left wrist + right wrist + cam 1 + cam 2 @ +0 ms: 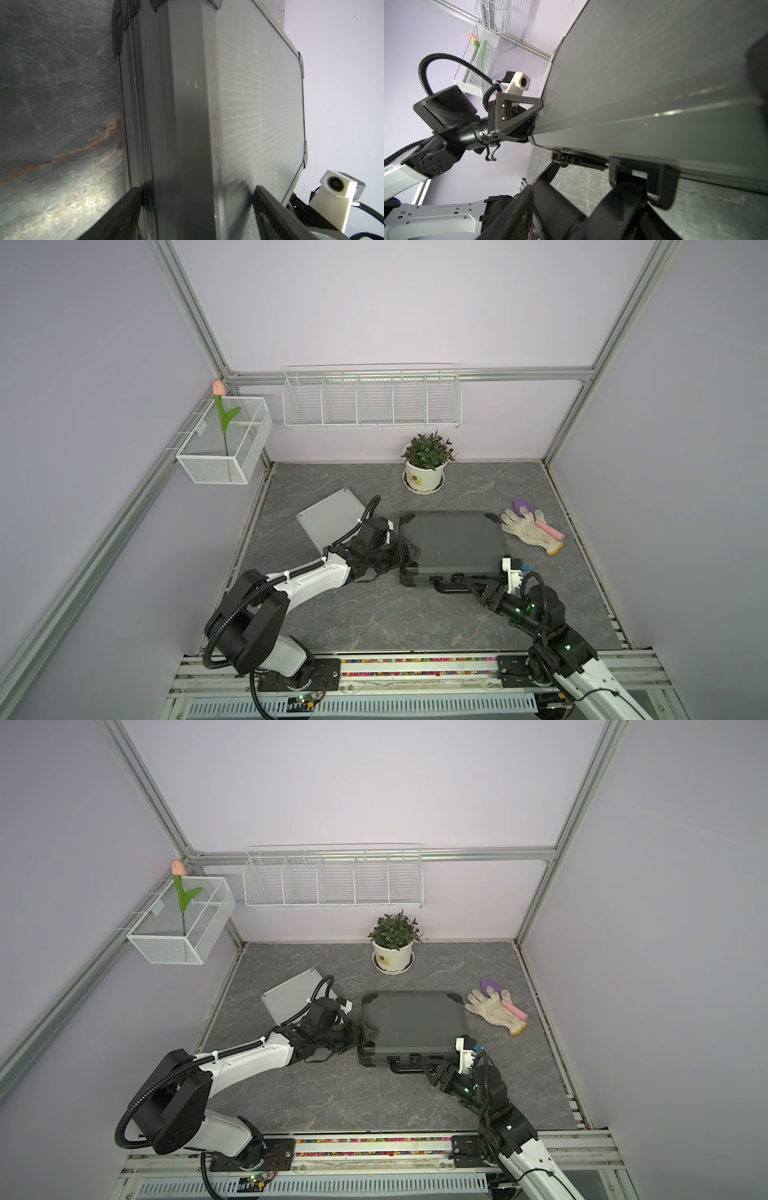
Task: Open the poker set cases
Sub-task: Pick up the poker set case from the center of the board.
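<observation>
Silver case [326,515] partly behind left arm [316,575]

Arms low, converging; left end effector [409,552] clamped wide, right end effector [459,580] part-spread.

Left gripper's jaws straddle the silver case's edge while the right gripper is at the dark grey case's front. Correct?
Not quite. The left gripper straddles the side edge of the dark grey case, as the left wrist view shows; the silver case lies apart from its jaws. The right gripper is indeed at that case's front.
</observation>
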You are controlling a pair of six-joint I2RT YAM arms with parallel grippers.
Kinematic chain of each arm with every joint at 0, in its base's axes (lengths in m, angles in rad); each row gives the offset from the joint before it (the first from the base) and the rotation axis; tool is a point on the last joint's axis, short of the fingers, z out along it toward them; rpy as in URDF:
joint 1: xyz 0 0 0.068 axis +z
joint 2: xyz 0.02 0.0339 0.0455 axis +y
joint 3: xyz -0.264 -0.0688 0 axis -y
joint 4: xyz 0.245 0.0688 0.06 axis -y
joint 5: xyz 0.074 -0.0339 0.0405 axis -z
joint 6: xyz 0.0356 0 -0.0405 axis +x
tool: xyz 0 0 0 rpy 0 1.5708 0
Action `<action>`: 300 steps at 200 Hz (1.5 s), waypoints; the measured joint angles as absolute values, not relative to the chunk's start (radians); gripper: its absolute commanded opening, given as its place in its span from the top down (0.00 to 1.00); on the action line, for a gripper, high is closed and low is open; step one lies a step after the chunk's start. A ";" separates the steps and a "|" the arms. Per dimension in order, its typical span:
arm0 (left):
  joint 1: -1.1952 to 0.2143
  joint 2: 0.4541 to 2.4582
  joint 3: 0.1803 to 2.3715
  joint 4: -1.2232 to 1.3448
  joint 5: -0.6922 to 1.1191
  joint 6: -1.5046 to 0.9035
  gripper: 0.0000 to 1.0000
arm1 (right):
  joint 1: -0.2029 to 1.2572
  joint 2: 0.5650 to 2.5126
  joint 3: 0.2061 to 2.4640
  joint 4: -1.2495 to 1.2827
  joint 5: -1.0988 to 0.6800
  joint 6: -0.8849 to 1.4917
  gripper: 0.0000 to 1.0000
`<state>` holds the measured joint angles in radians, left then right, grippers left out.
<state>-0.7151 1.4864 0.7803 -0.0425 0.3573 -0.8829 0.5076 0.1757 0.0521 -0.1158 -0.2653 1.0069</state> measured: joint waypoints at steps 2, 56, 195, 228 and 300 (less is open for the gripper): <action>-0.715 1.486 0.780 -0.042 0.358 -0.883 0.16 | 0.508 0.175 0.052 -0.117 -0.265 1.007 0.29; -0.761 1.452 0.790 -0.189 0.343 -0.791 0.16 | 0.522 0.065 0.058 -0.133 -0.324 1.029 0.31; -1.000 0.808 0.687 -0.192 0.051 -0.089 0.23 | 0.522 0.039 0.063 -0.144 -0.326 1.044 0.28; -1.192 0.943 0.691 -0.146 -0.026 0.131 0.22 | 0.522 0.038 0.064 -0.148 -0.324 1.050 0.28; -1.243 1.265 0.734 -0.060 -0.090 0.366 0.27 | 0.522 0.038 0.066 -0.156 -0.322 1.052 0.28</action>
<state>-1.2430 1.2648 0.7338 -0.0605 -0.0902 0.3656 0.5217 0.0383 0.0662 -0.1558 -0.3218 1.0515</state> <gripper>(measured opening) 0.738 0.723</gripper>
